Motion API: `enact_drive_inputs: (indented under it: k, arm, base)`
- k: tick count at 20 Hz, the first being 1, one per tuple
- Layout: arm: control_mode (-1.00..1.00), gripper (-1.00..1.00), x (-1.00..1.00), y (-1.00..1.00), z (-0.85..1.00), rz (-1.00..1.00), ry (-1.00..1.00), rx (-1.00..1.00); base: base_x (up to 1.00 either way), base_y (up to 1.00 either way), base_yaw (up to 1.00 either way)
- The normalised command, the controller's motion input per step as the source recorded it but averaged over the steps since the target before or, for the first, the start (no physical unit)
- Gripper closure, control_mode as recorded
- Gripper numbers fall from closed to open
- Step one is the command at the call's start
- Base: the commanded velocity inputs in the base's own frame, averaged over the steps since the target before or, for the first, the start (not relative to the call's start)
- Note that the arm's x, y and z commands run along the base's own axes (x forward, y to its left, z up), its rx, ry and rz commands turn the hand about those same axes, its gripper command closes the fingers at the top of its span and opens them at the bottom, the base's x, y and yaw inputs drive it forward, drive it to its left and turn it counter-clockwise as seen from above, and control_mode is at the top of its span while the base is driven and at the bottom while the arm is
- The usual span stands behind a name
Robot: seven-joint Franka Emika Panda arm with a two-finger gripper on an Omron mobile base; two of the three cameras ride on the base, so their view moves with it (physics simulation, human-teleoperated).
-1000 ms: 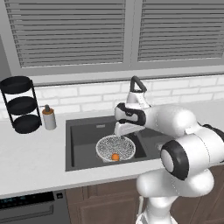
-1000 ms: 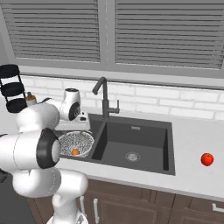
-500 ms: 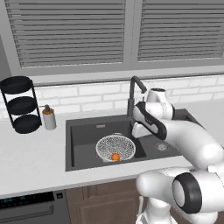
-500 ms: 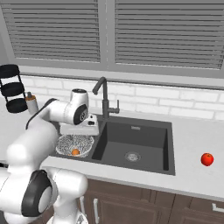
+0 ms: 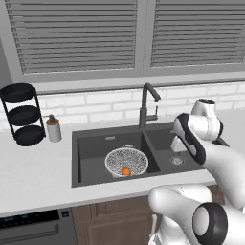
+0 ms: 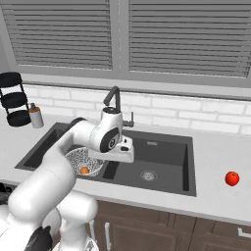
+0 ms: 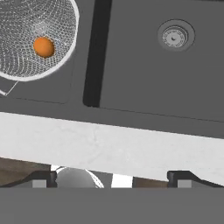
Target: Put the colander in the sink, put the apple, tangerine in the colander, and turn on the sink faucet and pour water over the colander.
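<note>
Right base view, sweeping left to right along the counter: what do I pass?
Black three-tier rack → white pump bottle → colander holding the tangerine in the sink's left basin → right basin's drain → apple on the counter at far right.

Black three-tier round rack (image 5: pixel 21 114) stands on the white counter (image 5: pixel 33 177) at far left, against the white brick backsplash (image 5: pixel 100 103). White pump bottle (image 5: pixel 53 128) upright just beside the rack, between rack and basin edge. Grey slatted blinds (image 6: pixel 171 37) cover the window above; dark wood cabinet fronts (image 6: pixel 147 230) below the counter.
</note>
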Motion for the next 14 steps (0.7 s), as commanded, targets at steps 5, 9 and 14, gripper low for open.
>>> enact_drive_inputs:
  k: [5,9,14]
  arm:
    - [-1.00,-1.00,-0.08,-0.95,0.01,-0.06,0.00,-0.03]
    - [-1.00,-1.00,0.00,-0.88,0.00,-0.05,0.00,-0.02]
    - [-1.00,-1.00,0.00,-0.74,0.00,-0.06,0.00,-0.04]
  base:
    - [0.00,0.00,0.00]
    - [0.00,0.00,0.00]
    - [0.00,0.00,0.00]
